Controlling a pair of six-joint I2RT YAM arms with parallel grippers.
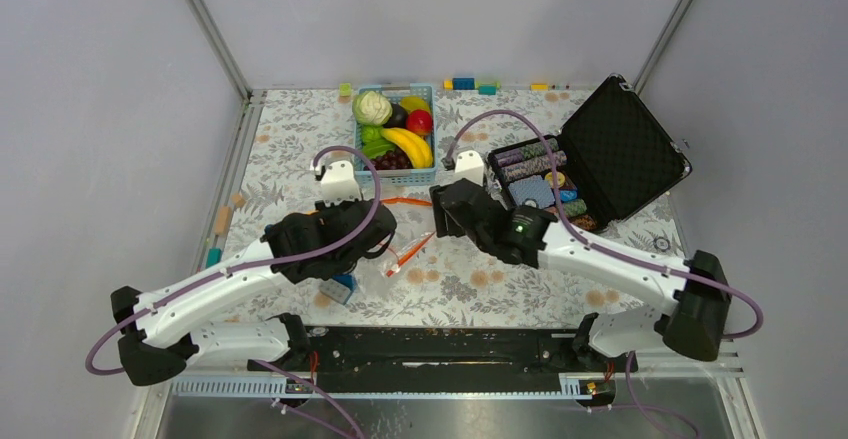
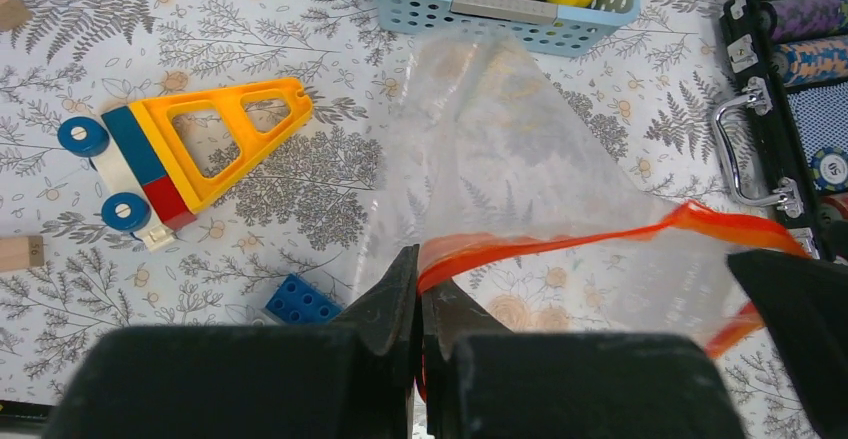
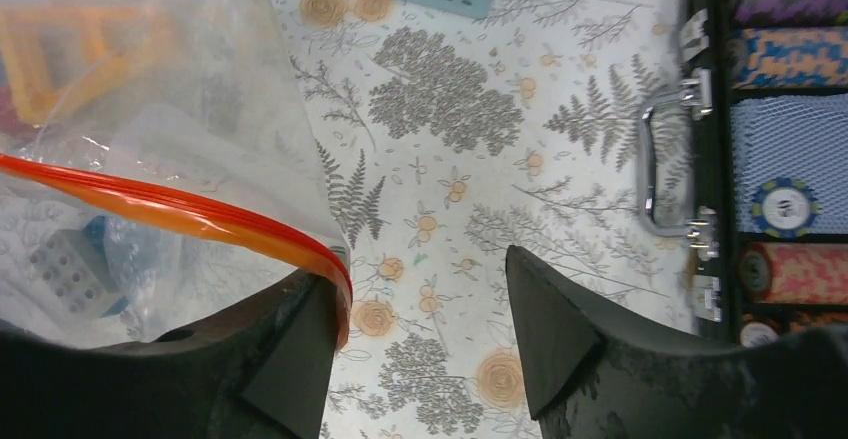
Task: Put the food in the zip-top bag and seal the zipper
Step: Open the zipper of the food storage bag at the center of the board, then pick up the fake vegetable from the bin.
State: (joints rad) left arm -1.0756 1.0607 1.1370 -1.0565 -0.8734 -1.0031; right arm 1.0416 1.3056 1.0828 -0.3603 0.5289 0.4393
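One zip-top bag (image 2: 500, 159), one blue basket (image 2: 480, 24), one banana (image 1: 408, 145), one red apple (image 1: 420, 121), one cabbage head (image 1: 372, 108), one grape bunch (image 1: 392, 160), one black chip case (image 1: 630, 144), one blue studded brick (image 2: 300, 302), one yellow wheeled toy (image 2: 200, 139).

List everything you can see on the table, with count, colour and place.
zip-top bag: one, clear, mid-table
zipper: one, orange-red, along the bag's mouth
basket: one, light blue, far side
banana: one, yellow, in basket
apple: one, red, in basket
grapes: one bunch, dark purple, in basket
cabbage-like head: one, pale green, in basket
green pieces: count unclear, green, in basket
case: one, black, open, right side
poker chips: many, mixed colours, in case
toy: one, yellow with blue wheels, left of bag
brick: one, blue, beside bag
small blocks: several, mixed colours, far edge
left gripper: one, black, shut on zipper
right gripper: one, black, open, zipper against one finger
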